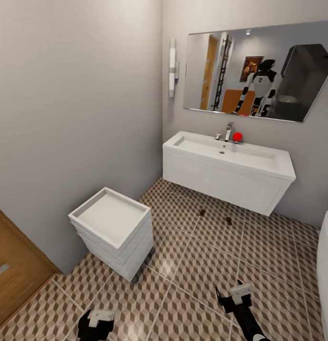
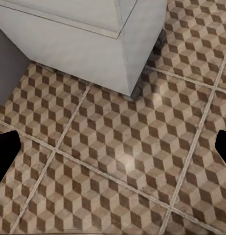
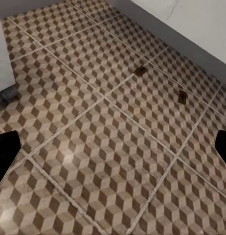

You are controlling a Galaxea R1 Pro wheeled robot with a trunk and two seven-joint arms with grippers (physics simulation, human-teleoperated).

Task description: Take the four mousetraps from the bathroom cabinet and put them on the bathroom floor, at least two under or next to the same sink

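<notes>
I have two mousetraps lying flat on the bathroom floor [image 1: 192,255], one [image 1: 202,212] just in front of the sink [image 1: 228,163] and partly under its front edge, the other [image 1: 228,220] a little to its right, the pair apart from each other; the right wrist view picks them up too, small and dark on the cube-pattern tiles. From that I judge half the job is done and the remaining traps are elsewhere, with a corner of an orange-brown door [image 1: 14,272] at the left edge of the head view. Both arms hang low: the left tool [image 1: 98,320] and the right tool [image 1: 232,297] each carry nothing, and in each wrist view the black fingertips sit at opposite edges, so both are spread wide. I expect a trap to be light, stiff and thin, easy to pinch across the board's long edges but prone to slip or tip if I catch the metal parts. A square white cabinet [image 1: 114,229] stands left of the sink, a red object [image 1: 237,137] by the faucet. I can read no brand, label or writing anywhere.
</notes>
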